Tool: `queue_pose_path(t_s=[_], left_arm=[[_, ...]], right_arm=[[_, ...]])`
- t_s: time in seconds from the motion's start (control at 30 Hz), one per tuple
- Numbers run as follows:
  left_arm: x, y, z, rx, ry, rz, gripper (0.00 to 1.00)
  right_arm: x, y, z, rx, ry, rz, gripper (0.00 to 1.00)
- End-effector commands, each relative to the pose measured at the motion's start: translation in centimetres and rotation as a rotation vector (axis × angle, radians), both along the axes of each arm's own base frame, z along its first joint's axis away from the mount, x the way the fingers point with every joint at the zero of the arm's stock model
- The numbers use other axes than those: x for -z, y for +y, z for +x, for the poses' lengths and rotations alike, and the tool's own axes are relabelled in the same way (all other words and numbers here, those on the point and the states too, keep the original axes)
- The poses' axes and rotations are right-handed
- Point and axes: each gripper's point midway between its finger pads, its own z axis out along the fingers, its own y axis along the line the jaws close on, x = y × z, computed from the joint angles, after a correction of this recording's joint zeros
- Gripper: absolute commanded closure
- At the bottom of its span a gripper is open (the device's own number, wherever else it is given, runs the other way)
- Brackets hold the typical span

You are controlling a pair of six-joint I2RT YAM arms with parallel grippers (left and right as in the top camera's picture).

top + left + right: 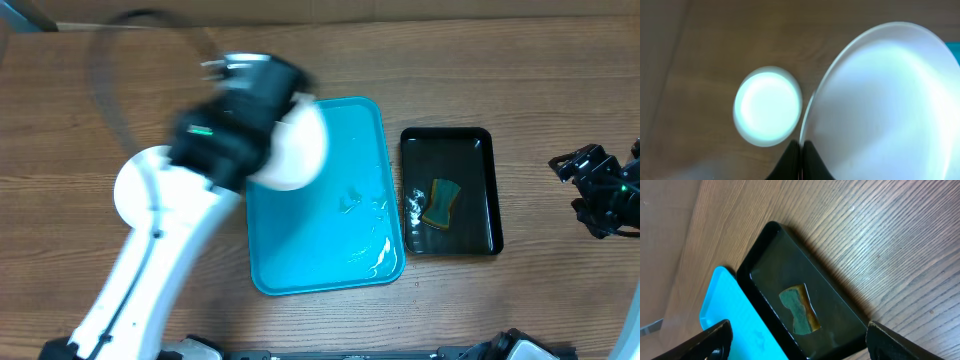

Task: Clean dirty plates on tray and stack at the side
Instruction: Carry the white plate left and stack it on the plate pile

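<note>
Plate [296,146] gripped by its rim, over the turquoise tray's [330,260] left edge.
Overhead: the left arm [150,260] is blurred, and a second plate [130,190] seems to lie on the table [500,60] left of the tray. Left wrist: the left gripper [801,152] is pinched tight on the plate's near rim. Right wrist: the right gripper [799,330] gapes wide, empty, above a black tray [765,260] holding a sponge [799,311].

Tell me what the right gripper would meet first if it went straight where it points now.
Most likely the glossy black rectangular tray, near the green-and-yellow sponge lying in it; depth is unclear.
</note>
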Motion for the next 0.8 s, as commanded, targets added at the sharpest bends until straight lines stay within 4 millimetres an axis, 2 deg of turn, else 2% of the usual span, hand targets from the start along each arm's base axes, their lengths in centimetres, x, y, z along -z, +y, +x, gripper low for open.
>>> queue_pose_path(t_s=[0.0,0.07,0.1,0.23,0.33,0.4,0.5,0.67,0.7,0.77], left_arm=[[2.4,5.1,-1.1,-0.241,0.088,-0.16,0.96],[3.5,9.2,-1.8,-0.36,0.112,-0.155,0.96],[4.6,12.2,-2.5,-0.458,0.123,-0.167,0.96],[8.3,17.9,-4.7,-0.637,0.161,-0.213,0.96],[11.5,21.1,-6.5,-0.731,0.182,-0.238,0.96],[13.7,21.7,-6.5,-0.71,0.183,-0.305,0.96],[16.6,21.3,-5.4,-0.594,0.16,-0.41,0.96],[19.0,20.6,-5.2,-0.533,0.168,-0.416,0.95],[19.1,20.8,-5.4,-0.539,0.174,-0.402,0.91],[18.9,21.0,-5.4,-0.543,0.17,-0.391,0.7]], right_arm=[[0.0,-0.1,0.1,-0.008,-0.007,-0.007,0.13],[0.0,-0.1,0.1,-0.008,-0.007,-0.007,0.13],[-0.1,-0.1,0.1,-0.008,-0.007,-0.007,0.13],[0.0,-0.1,0.1,-0.008,-0.007,-0.007,0.13],[-0.1,-0.1,0.1,-0.007,-0.007,-0.007,0.13],[-0.1,-0.1,0.1,-0.004,-0.008,-0.006,0.13],[-0.1,-0.1,0.2,-0.004,-0.011,-0.008,0.12],[-0.1,-0.1,0.2,-0.005,-0.01,-0.007,0.12],[-0.1,0.0,0.1,-0.006,-0.007,-0.005,0.12],[0.0,0.1,0.1,-0.011,-0.004,-0.004,0.12]])
